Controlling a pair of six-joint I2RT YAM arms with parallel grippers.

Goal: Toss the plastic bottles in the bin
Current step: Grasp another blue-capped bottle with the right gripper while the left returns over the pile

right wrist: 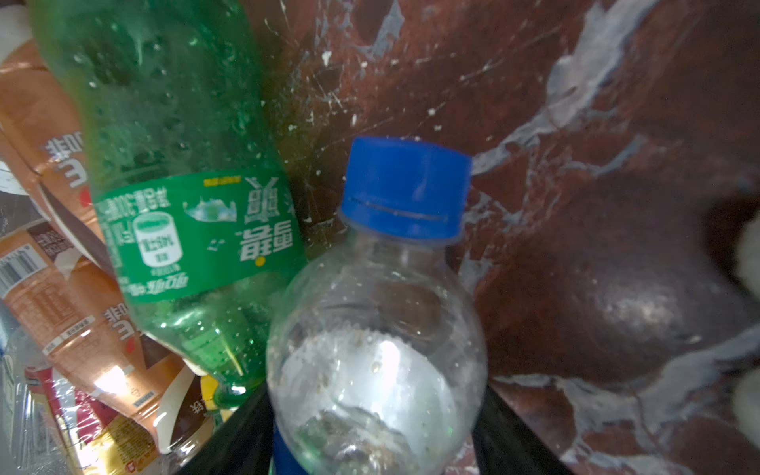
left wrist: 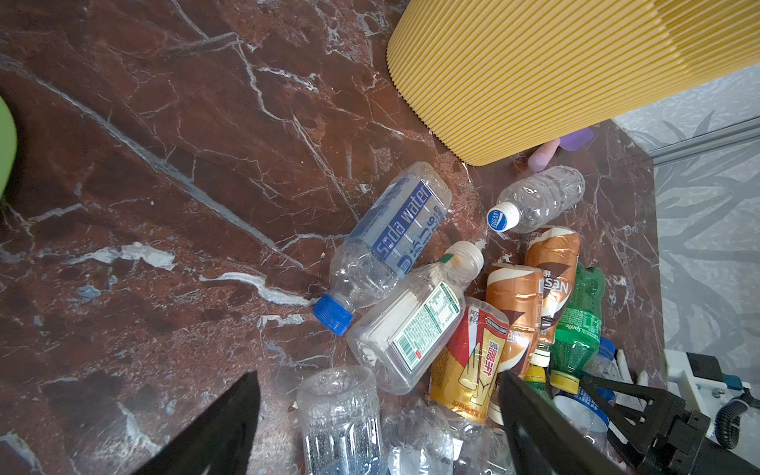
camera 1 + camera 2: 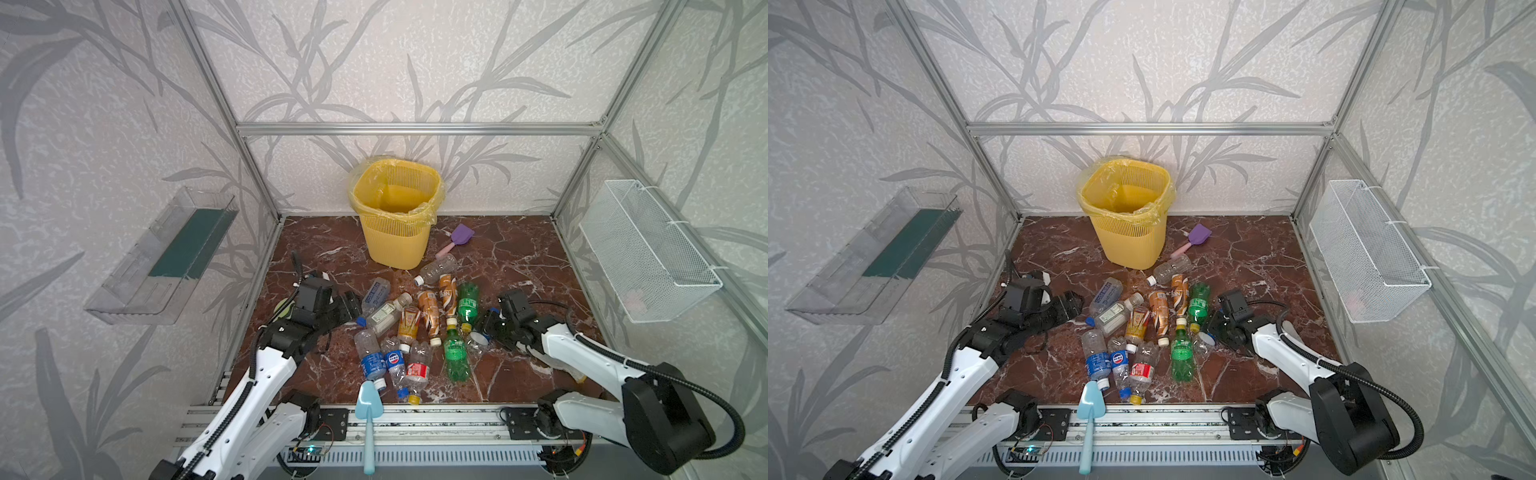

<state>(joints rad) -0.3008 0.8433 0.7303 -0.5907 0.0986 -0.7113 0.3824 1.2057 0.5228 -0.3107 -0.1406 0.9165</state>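
A yellow bin (image 3: 1129, 245) stands against the back wall. Before it, bottles (image 3: 1158, 311) lie in a loose heap (clear, green and brown ones), the left gripper (image 3: 1075, 304) and right gripper (image 3: 1213, 329) on either side. A purple shovel (image 3: 1198, 236) lies just beside the bin, a blue shovel (image 3: 1090, 409) at the near edge.

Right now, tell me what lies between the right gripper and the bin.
In both top views, a green bottle, a brown-labelled bottle and a clear white-capped bottle lie between the right gripper and the bin.
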